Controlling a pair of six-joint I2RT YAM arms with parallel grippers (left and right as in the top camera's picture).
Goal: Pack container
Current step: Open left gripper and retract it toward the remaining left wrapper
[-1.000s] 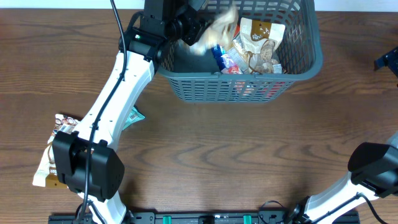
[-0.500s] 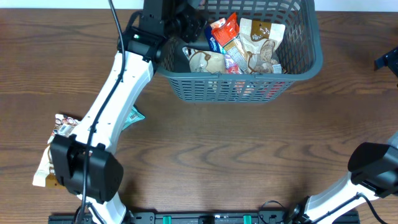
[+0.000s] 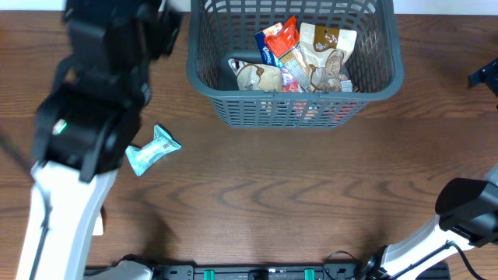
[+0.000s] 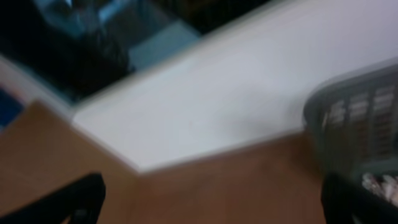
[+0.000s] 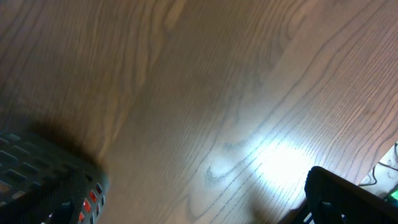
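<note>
The container (image 3: 381, 82) is a dark grey-green lattice basket at the table's back centre. Inside lie several snack packets: a red and blue one (image 3: 278, 40), a beige one (image 3: 327, 48) and a pale one (image 3: 258, 76). My left arm (image 3: 97, 101) is blurred, over the table to the left of the container. In the left wrist view my left gripper (image 4: 211, 202) stands open and empty, with the container's corner (image 4: 351, 115) at the right. My right gripper (image 3: 484, 78) is at the far right edge. Its one visible finger (image 5: 348, 199) hangs over bare wood, apart from the container's corner (image 5: 43, 190).
A teal snack packet (image 3: 153, 149) lies on the wooden table (image 3: 296, 194), front left of the container. My left arm covers the table's left side. The right arm's base (image 3: 467, 210) stands at the front right.
My left gripper opened over the container and let go of a pale packet, which now lies inside. The left arm then swung out to the left. The right arm has not moved.
</note>
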